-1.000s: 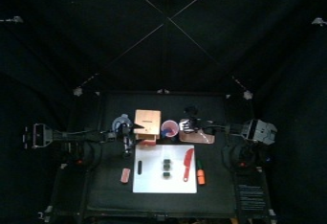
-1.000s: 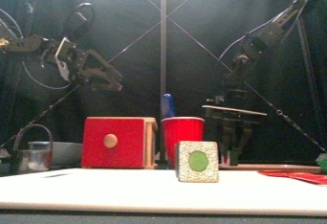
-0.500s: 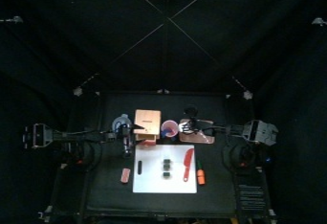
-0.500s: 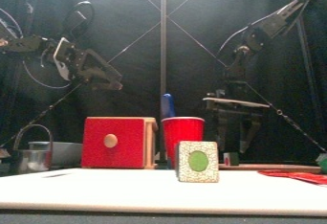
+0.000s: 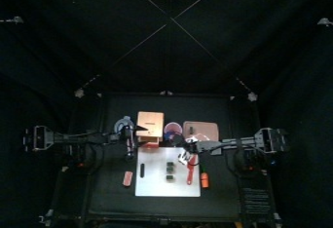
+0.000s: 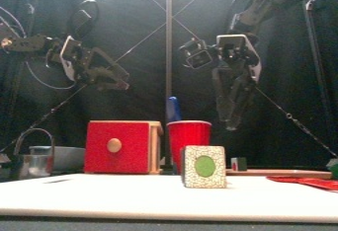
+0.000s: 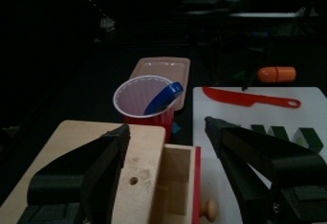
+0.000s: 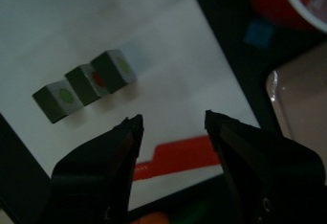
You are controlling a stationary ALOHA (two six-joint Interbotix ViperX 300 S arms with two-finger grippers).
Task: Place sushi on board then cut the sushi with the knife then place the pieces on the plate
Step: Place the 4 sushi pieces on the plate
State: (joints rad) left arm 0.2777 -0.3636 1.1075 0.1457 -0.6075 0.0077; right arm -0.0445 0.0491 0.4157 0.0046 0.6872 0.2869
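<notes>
Three pieces of the dark green sushi roll [image 5: 168,170] lie on the white board [image 5: 154,187]; one green-centred end [image 6: 204,166] faces the front. A red knife [image 5: 190,162] lies on the board to its right. The red cup [image 5: 170,130] behind holds a blue knife [image 6: 172,108]. The pink tray [image 5: 203,131] lies right of the cup. My right gripper [image 8: 173,137] hangs open over the red knife [image 8: 192,153], above the board, holding nothing. My left gripper [image 7: 166,156] is open above the wooden box [image 5: 148,129].
Orange toy foods lie at the board's left edge [image 5: 128,177] and right edge [image 5: 204,178]. A metal pot [image 6: 38,161] stands at the far left. The box's red drawer front [image 6: 122,146] faces forward beside the cup [image 6: 191,141].
My right arm has swung from over the pink tray toward the front and risen, and now points down over the board by the red knife. The left arm has barely moved.
</notes>
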